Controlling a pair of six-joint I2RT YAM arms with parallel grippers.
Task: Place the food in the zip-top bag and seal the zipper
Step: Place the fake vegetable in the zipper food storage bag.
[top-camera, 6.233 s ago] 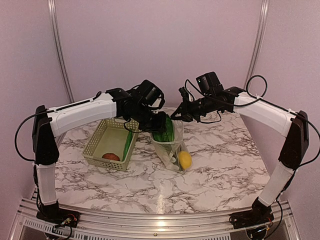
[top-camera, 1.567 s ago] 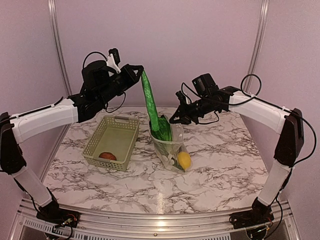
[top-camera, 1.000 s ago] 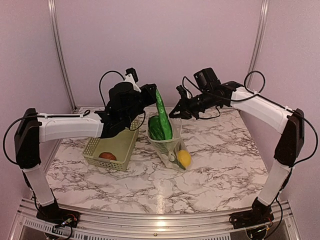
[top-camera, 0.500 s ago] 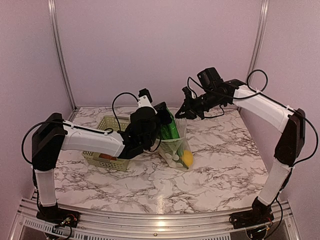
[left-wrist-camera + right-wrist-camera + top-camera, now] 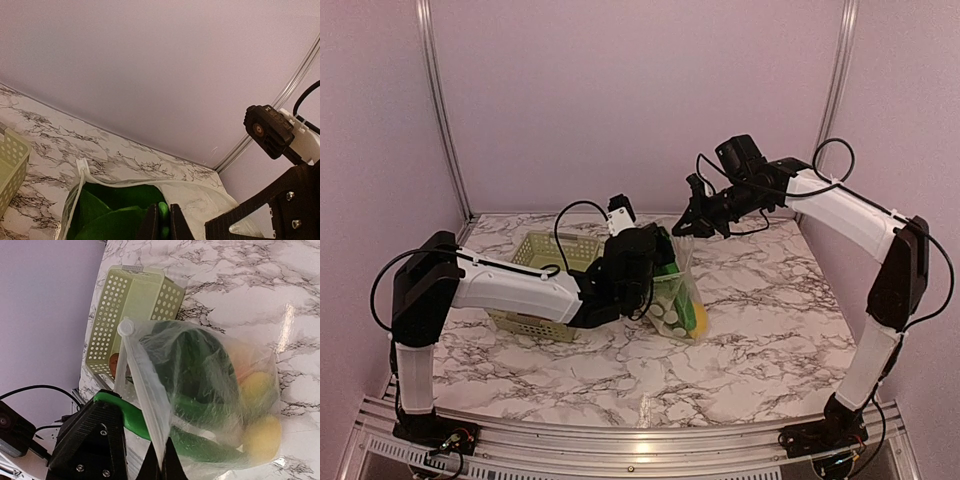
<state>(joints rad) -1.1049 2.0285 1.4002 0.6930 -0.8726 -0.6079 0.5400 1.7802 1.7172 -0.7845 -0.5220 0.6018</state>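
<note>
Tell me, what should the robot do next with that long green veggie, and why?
Probably open the left gripper and let the long green vegetable go. Most of it lies inside the bag, whose mouth the right gripper holds up. A reddish round fruit waits in the basket, so that hand seems needed there.

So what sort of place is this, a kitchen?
Probably a robot test booth, not a kitchen. A left arm and a right arm are bolted at the edge of a marble-patterned table, which is boxed in by plain lilac walls with metal frame rails.
</note>
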